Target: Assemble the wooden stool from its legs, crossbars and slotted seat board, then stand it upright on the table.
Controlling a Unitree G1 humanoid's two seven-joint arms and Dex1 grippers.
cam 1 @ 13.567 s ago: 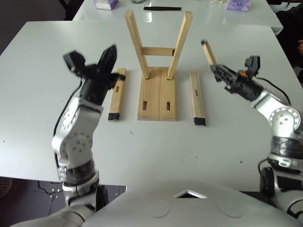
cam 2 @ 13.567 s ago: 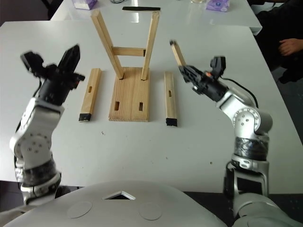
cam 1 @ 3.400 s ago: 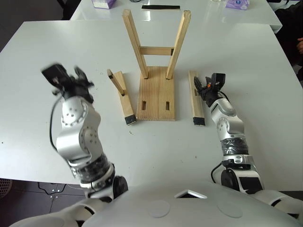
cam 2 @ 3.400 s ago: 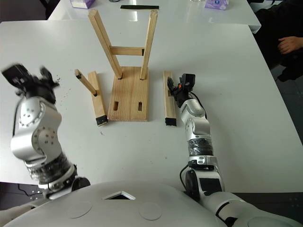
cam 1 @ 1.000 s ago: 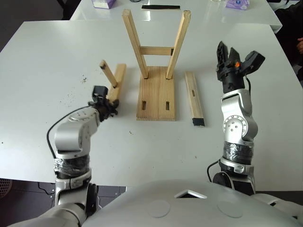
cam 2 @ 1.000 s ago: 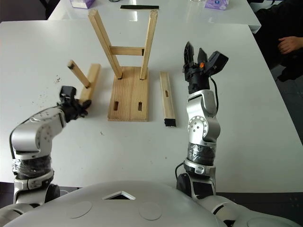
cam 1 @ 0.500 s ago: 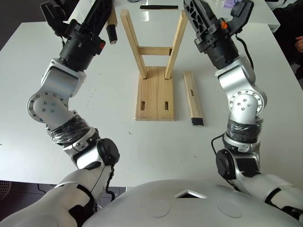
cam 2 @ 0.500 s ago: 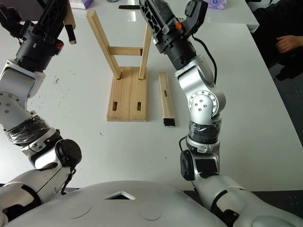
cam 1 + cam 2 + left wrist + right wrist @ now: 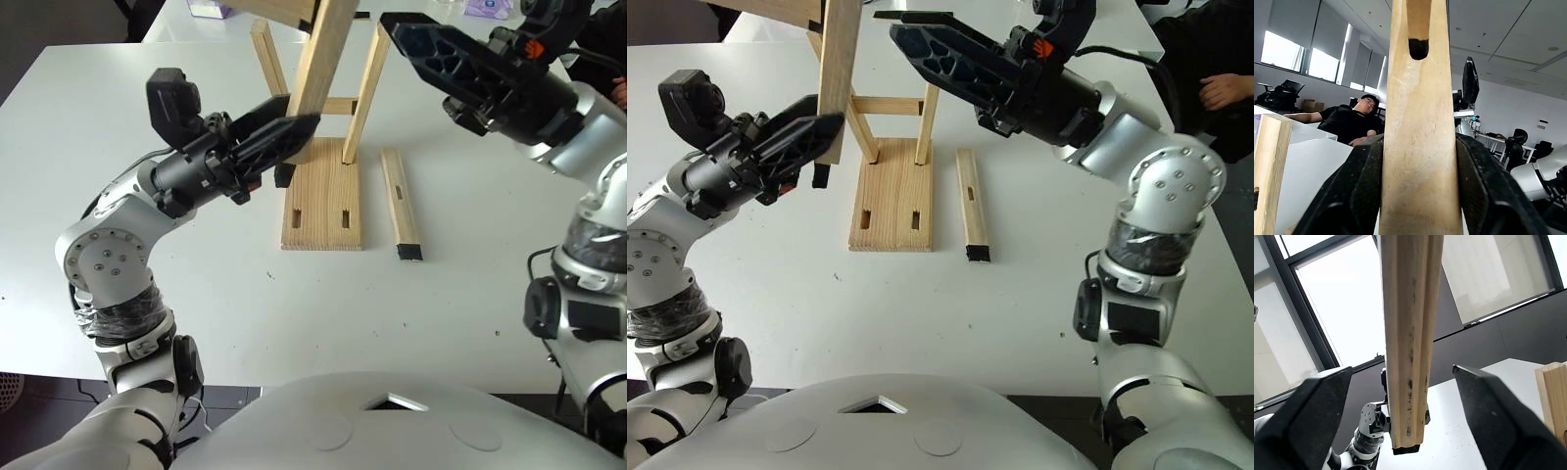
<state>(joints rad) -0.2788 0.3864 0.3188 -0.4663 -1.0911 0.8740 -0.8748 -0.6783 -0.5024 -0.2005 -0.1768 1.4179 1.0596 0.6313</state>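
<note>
Left gripper (image 9: 301,116) is clamped on the lifted leg (image 9: 323,49). Right gripper (image 9: 888,24) is spread wide just short of it, not touching, so I'd close it before lowering plumb over the seat board (image 9: 321,211). The board's far slots hold the standing leg pair (image 9: 364,88), the near slots (image 9: 300,217) are empty, and a loose leg (image 9: 400,201) lies beside it.

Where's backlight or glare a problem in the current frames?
Right wrist view: bright windows backlight the held leg, and the fingers of the right end effector read as dark shapes. Left wrist view: window patches glow behind the same leg, whose face is readable. Left eye view: even light on the table, only faint shadows beside the seat board.
</note>
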